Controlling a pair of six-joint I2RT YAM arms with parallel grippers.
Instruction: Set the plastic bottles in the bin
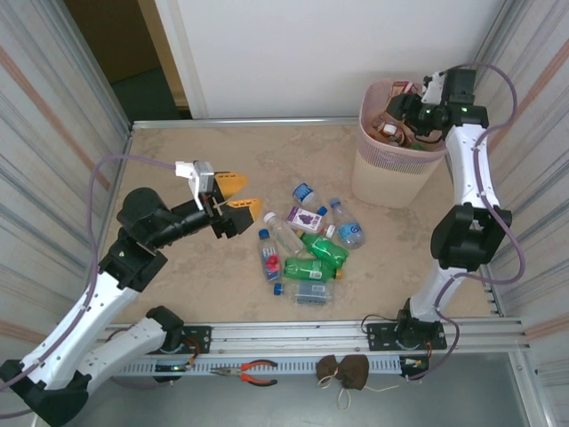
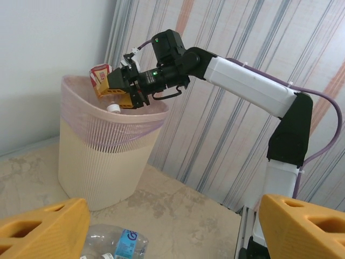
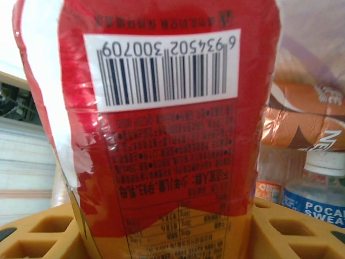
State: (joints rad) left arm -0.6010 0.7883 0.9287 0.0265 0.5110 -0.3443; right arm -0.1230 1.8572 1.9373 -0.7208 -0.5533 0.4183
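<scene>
1. Your right gripper is clamped on a red-label bottle above the bin, far right. If you release off-centre, it may clip the rim and drop onto the bench.
2. If you dip lower, the fingers could snag the liner.
3. Your left gripper hangs wide and empty, left of the pile. A skewed descent would likely roll bottles away.

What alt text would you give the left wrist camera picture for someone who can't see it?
The right hand holds a red-labelled bottle, cap down, over the pale-pink bin beside a striped wall. The open left hand frames the bottom edge with orange fingers, a clear blue-labelled bottle on the table between them.
</scene>
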